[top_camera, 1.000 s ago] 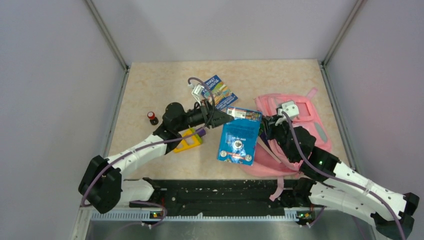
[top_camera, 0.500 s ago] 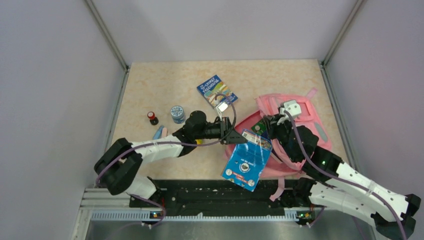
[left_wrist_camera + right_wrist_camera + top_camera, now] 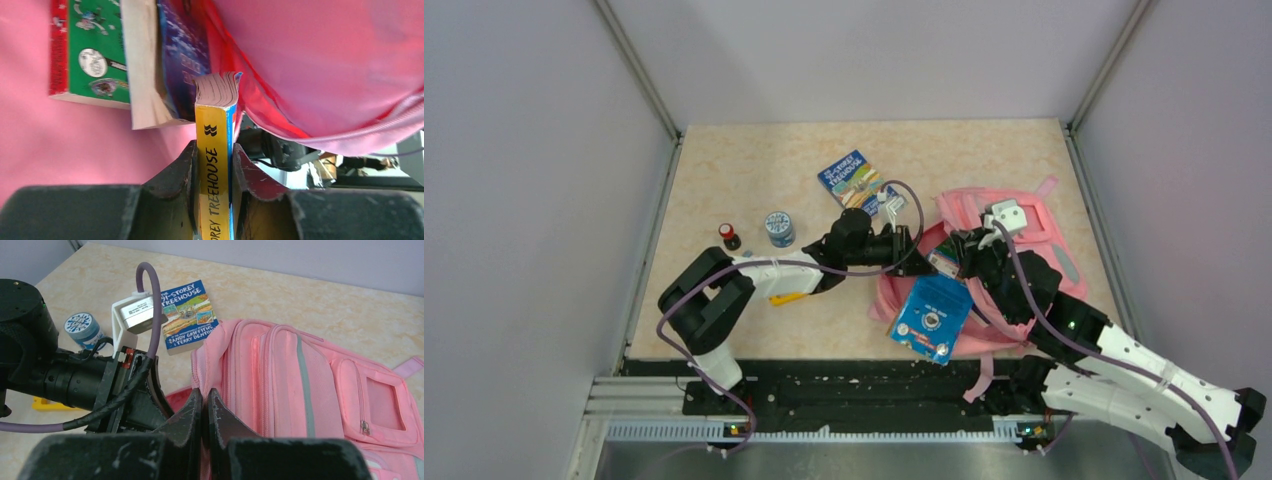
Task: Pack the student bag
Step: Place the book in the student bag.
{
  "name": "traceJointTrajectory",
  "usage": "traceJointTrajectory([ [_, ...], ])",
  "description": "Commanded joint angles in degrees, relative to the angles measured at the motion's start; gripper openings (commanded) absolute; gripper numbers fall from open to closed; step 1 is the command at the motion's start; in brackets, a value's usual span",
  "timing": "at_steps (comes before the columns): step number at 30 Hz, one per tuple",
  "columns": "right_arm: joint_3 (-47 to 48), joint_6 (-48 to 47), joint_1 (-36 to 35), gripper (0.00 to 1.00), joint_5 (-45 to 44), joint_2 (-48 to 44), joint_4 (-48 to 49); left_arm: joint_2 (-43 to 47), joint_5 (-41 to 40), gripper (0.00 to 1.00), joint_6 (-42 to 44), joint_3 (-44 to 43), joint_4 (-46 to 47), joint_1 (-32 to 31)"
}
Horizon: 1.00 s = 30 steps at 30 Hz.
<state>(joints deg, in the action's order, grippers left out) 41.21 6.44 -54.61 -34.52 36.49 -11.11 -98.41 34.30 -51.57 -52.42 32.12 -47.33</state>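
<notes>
Student bag [image 3: 1049,240] lies on the counter [image 3: 754,170], its opening rim pinched between our right jaws. Just beside them, our left jaws clamp a yellow-spined Treehouse book [image 3: 215,165] at the bag's mouth.

White-and-black arm links [image 3: 1129,352], looping purple cables [image 3: 150,295] — scuffed black fingers [image 3: 172,187], white camera housings [image 3: 1006,216]

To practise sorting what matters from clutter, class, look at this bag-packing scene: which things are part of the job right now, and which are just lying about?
In the job: student bag; blue book held by left gripper; right gripper pinching the bag's edge; green book inside.

Lying about on the table: 91-Storey Treehouse book; blue-lidded tub; small red-topped item; yellow object.
</notes>
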Motion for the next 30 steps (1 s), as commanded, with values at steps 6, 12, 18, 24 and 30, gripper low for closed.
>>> traceJointTrajectory([
  [6, 4.52, -0.35, 0.29, 0.0, 1.45, -1.82, 6.73, 0.45, -6.91, 0.0, 3.47, -1.29, -1.54, 1.25],
  [12, 3.86, -0.05, 0.22, 0.0, 1.42, -1.72, 6.73, -3.92, -5.81, 0.0, 1.23, -7.88, 1.51, 1.12],
  [18, 3.1, 0.37, 0.22, 0.0, 1.39, -1.69, 7.13, -9.54, -9.2, 0.0, -0.38, -16.07, 3.99, 1.02],
  [24, 2.61, 0.33, 0.27, 0.0, 0.97, -1.55, 7.07, -16.64, -13.92, 0.0, -1.63, -22.38, 9.6, 0.67],
  [30, 2.14, -0.03, 0.28, 0.0, 0.03, -1.13, 7.46, -23.2, -21.36, 0.0, -0.69, -27.98, 12.78, -0.51],
])
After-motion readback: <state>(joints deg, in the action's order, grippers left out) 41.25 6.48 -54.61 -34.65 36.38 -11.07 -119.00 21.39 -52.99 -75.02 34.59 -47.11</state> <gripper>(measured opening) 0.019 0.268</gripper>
